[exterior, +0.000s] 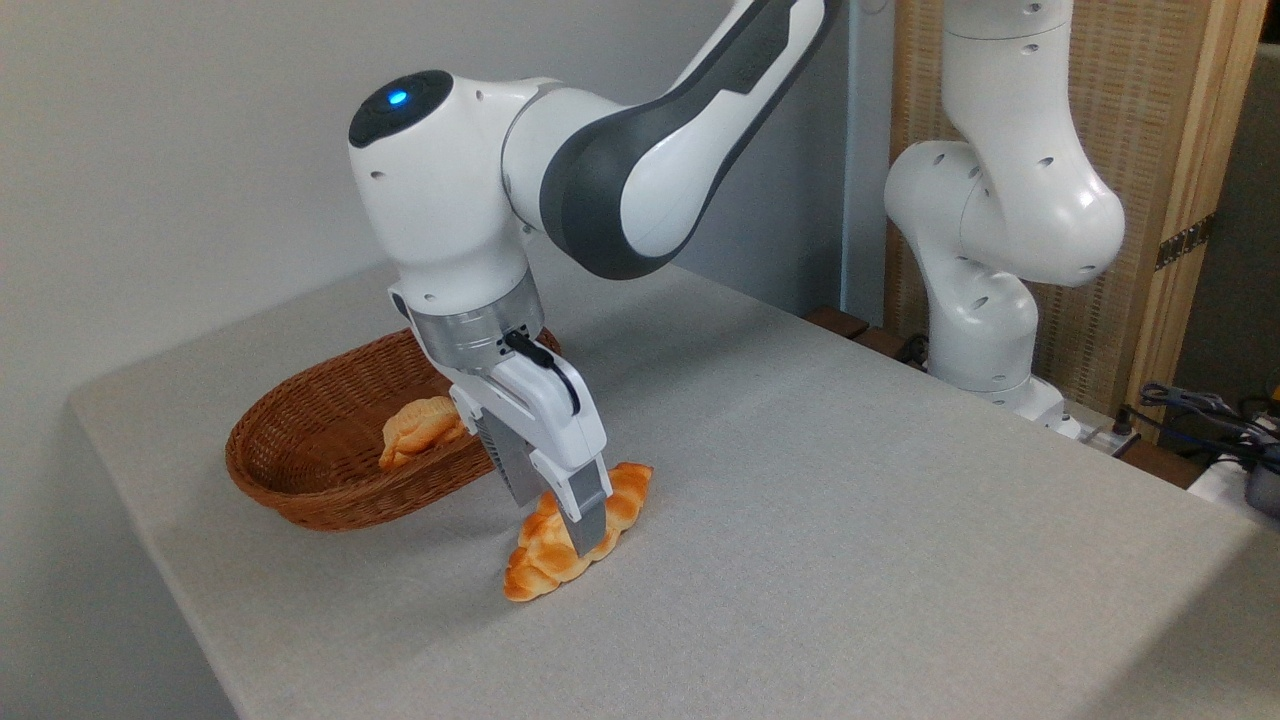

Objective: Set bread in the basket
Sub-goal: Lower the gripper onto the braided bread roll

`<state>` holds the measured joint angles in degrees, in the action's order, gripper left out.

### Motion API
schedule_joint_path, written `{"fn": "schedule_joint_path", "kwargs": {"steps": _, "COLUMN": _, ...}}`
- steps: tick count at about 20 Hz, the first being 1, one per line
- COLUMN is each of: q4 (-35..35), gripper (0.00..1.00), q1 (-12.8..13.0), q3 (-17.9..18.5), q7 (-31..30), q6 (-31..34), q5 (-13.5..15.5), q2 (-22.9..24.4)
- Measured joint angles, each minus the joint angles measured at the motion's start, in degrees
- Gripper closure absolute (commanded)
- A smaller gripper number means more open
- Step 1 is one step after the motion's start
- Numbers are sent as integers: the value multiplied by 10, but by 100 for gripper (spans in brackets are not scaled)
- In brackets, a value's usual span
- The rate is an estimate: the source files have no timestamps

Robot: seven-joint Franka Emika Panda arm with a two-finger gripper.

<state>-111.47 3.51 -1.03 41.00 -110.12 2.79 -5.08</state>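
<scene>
Even, bright indoor light, soft and diffuse. Faint shadows, including one under the bread (575,535), one beneath the basket (330,450). Mild specular highlights on the arm's (600,170) white shell and the bread's glaze. Focus sharp across the table (850,520); right-edge background clutter darker, slightly soft. No obvious edge distortion.

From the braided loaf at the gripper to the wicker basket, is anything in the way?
Nothing visible blocks it. The long braided golden-brown loaf lies on the grey table, with the gripper down on its middle. The reddish-brown oval wicker basket sits just left, bare cloth between. A small orange pastry already lies inside it, with room left beside it.
</scene>
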Motion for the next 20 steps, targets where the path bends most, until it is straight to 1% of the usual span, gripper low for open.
{"fn": "schedule_joint_path", "kwargs": {"steps": 6, "q4": -1, "gripper": 0, "q1": 1, "q3": -13, "q7": 0, "q6": 0, "q5": 0, "q2": -11}}
{"fn": "schedule_joint_path", "kwargs": {"steps": 18, "q4": -1, "gripper": 0, "q1": 0, "q3": -10, "q7": 1, "q6": 0, "q5": -2, "q2": -7}}
{"fn": "schedule_joint_path", "kwargs": {"steps": 20, "q4": -1, "gripper": 0, "q1": 0, "q3": -10, "q7": 1, "q6": 0, "q5": -9, "q2": -7}}
